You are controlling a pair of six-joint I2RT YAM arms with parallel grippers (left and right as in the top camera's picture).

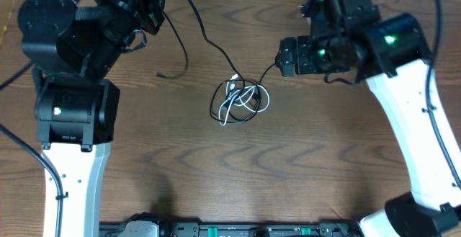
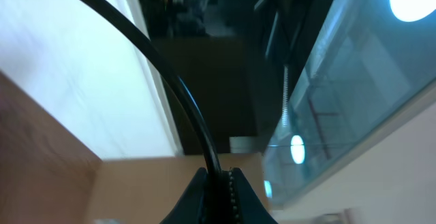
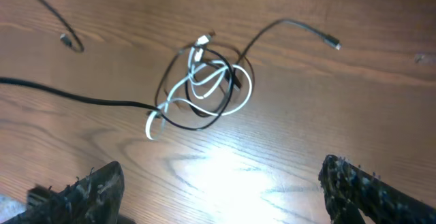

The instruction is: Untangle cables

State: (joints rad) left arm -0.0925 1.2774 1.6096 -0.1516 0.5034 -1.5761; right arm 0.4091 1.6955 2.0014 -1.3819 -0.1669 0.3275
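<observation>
Cables (image 1: pixel 240 99) are lying knotted together; left gripper (image 2: pixel 216 178) is pinching one black cable (image 2: pixel 182 88) leading from the knot, right gripper (image 3: pixel 221 166) is hovering beside it, jaws released.

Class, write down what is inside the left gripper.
A black cable is pinched in the shut left gripper and runs up and away. The clamped stretch is covered; its end cannot be seen.

The dark brown wood-grain worktop (image 3: pixel 340 101) is smooth with a soft sheen. The thin white cable (image 3: pixel 152 124) and thin black cable (image 3: pixel 82 99) look smooth, plastic-sheathed. The right pincer (image 3: pixel 221 176) has rough, matt black fingers (image 3: pixel 85 197).
</observation>
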